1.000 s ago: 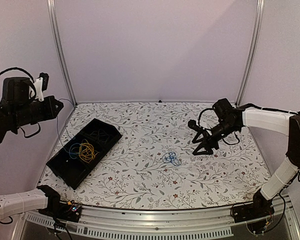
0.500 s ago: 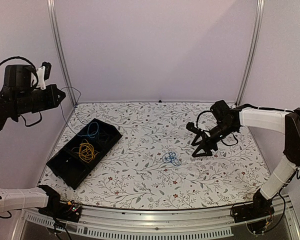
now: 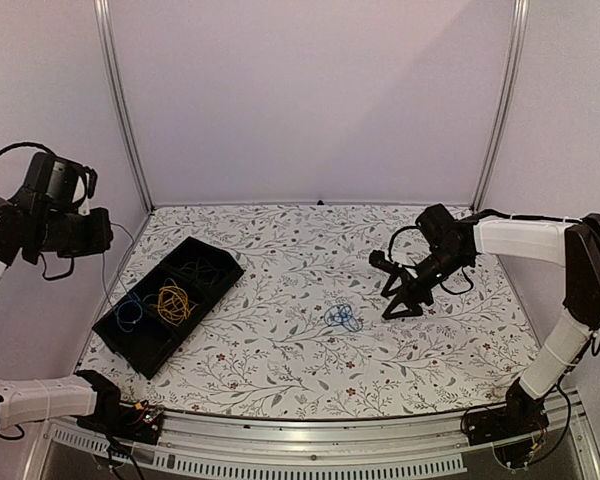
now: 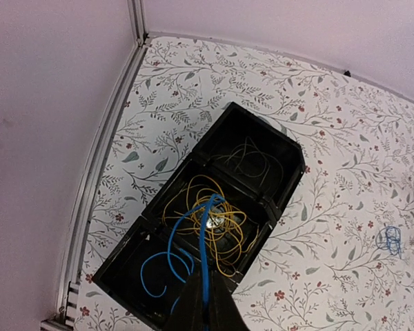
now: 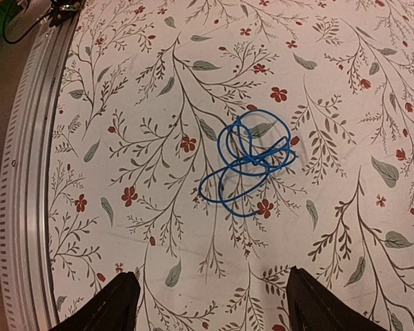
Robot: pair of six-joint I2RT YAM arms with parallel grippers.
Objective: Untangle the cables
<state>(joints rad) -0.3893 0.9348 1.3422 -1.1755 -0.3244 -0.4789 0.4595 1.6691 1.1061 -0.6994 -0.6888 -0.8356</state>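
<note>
Left gripper (image 4: pixel 203 300): clenched on a blue cable (image 4: pixel 167 256), raised high off the table's left edge. The strand hangs from the closed fingertips down into the black tray (image 3: pixel 195 335).

Right gripper (image 5: pixel 217 303): released, jaws wide, nothing in them. It hovers low over the table (image 3: pixel 280 370), right of centre, with a small blue coil (image 5: pixel 248 162) lying just ahead of the fingertips, not touched.

Where the cables are:
- blue cable: lower loop sits in the tray's near compartment, and the rising part leads up to the left gripper
- yellow-orange bundle (image 4: pixel 207 214): middle compartment, a loose nest of loops
- dark wires (image 4: pixel 252 155): far compartment, thin and hard to read
- blue coil: alone on the floral cloth, well apart from the tray

Progress, my read: partway.
- Done: one blue piece is out and clear of everything; the colours mostly sit in separate compartments.
- In hand: lowering the second blue strand into the tray. It hangs free beside the yellow loops, not snagged in them.
- Left: get that blue laid down. The yellow nest and the dark wires look untouched. The coil on the table also overlaps itself, so it may need opening out.
</note>
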